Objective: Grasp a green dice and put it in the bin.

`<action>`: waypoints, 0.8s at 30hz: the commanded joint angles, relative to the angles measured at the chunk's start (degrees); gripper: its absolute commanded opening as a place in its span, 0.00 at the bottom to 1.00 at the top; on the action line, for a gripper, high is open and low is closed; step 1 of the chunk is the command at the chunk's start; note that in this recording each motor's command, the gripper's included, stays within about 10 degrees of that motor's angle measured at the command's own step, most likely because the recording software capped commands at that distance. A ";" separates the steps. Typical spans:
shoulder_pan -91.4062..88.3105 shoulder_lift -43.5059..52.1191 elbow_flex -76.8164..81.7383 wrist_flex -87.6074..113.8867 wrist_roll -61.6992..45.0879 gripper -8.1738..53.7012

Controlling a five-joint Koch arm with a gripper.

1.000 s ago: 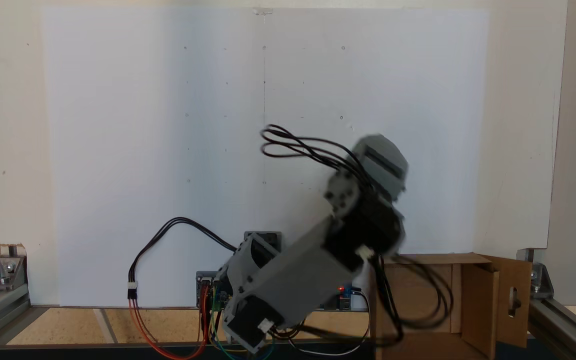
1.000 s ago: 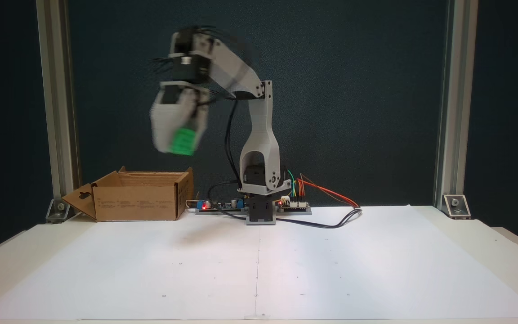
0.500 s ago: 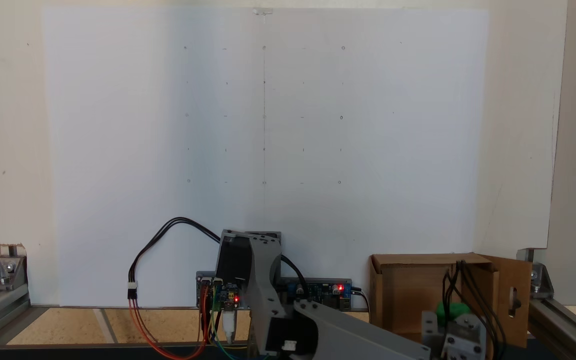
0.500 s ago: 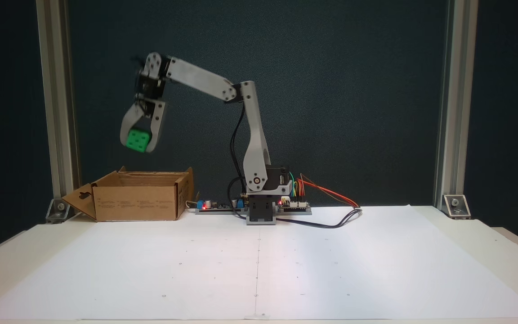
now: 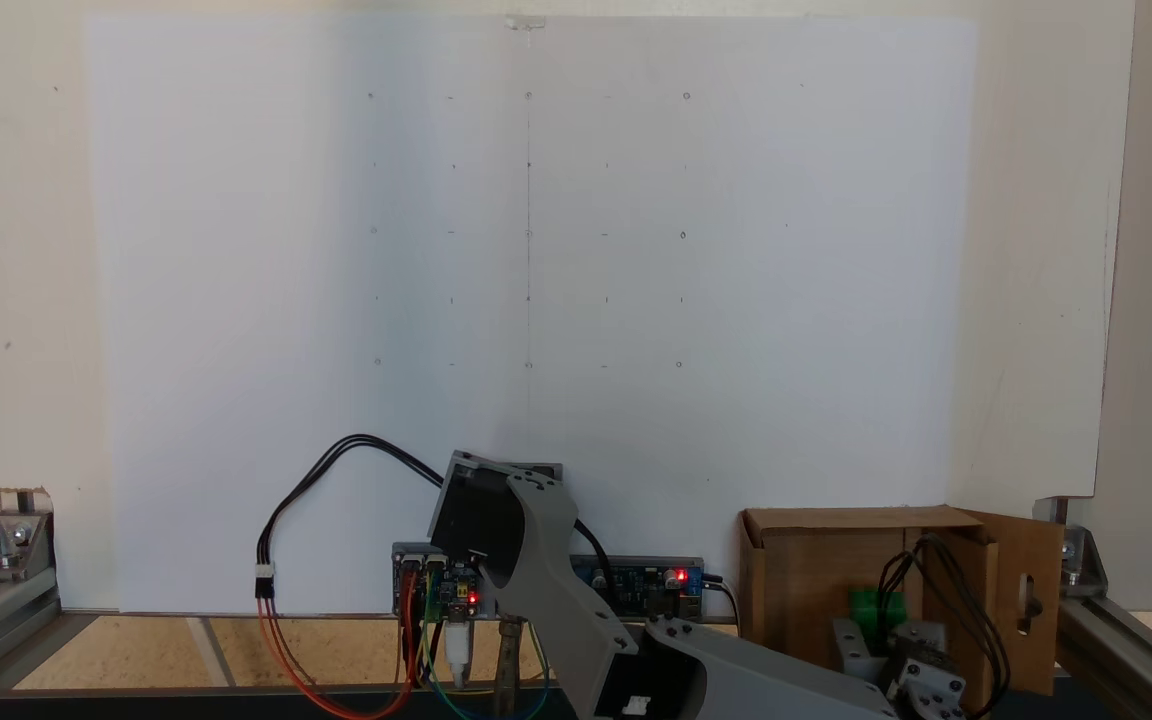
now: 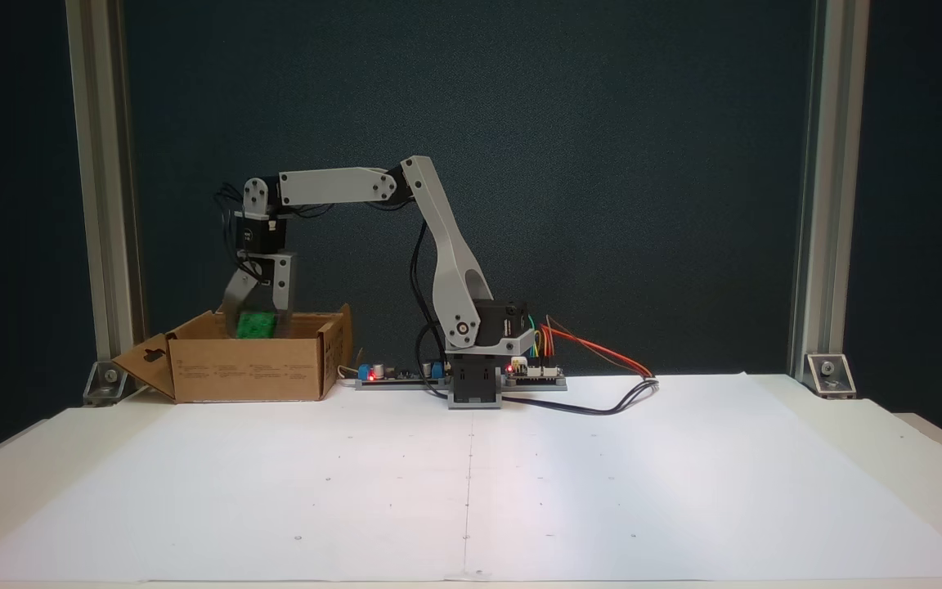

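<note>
1. Since half a second ago, end effector (image 6: 256, 325) has descended from well above the bin (image 6: 250, 368) to its rim.
2. Green dice (image 6: 257, 324): being released from the jaws at the bin's opening; judged light, rigid, smooth; opposite flat faces suit gripping.
3. Forearm level, wrist pointing down.

lying wide and bare ahead of the arm's base: the white paper-covered table (image 6: 602, 491). crowding the brown corrugated cardboard bin's (image 6: 250, 372) open top: the grey gripper (image 6: 257, 327), releasing the bright green plastic dice (image 6: 257, 325).
</note>
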 commanded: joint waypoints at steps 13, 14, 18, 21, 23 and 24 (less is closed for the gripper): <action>-16.77 25.03 -3.43 -7.38 19.76 0.83; -20.72 28.02 -3.43 -9.05 22.22 0.83; -37.07 35.51 -3.43 -9.93 30.59 0.83; -49.55 39.38 -2.64 -9.67 33.22 0.83; -57.81 40.69 -1.05 -9.84 33.40 0.83; -62.12 41.66 0.53 -9.93 33.49 0.84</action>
